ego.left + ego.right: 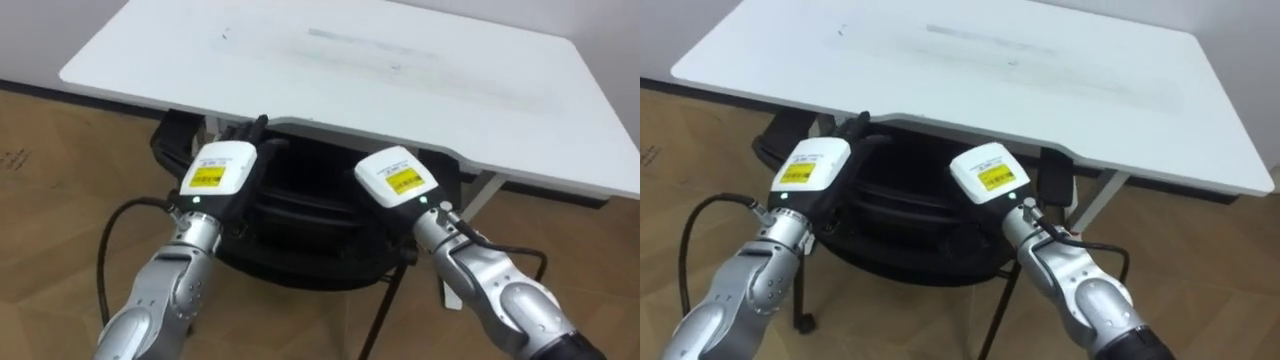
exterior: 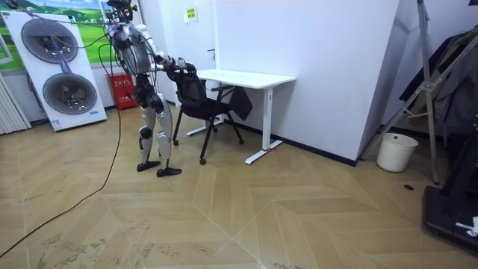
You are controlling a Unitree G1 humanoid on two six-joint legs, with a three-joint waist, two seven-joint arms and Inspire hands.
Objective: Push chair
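A black chair [image 1: 300, 215] stands with its seat partly under the white desk [image 1: 350, 70], its backrest towards me. My left hand [image 1: 222, 172] rests on the left of the backrest's top, its dark fingers [image 1: 248, 130] stretched forward against it. On the right of the backrest lies my right hand [image 1: 396, 178], its front end lost in the black of the chair. In the room view I stand upright behind the chair [image 2: 196, 101], both arms reaching forward to it, the desk [image 2: 246, 77] beyond.
The desk's white leg [image 1: 482, 192] stands at the right of the chair. A panel with two round drums [image 2: 56, 71] and a red object [image 2: 123, 90] are behind me, a white bin [image 2: 393, 152] by the far wall. Wooden floor lies all around.
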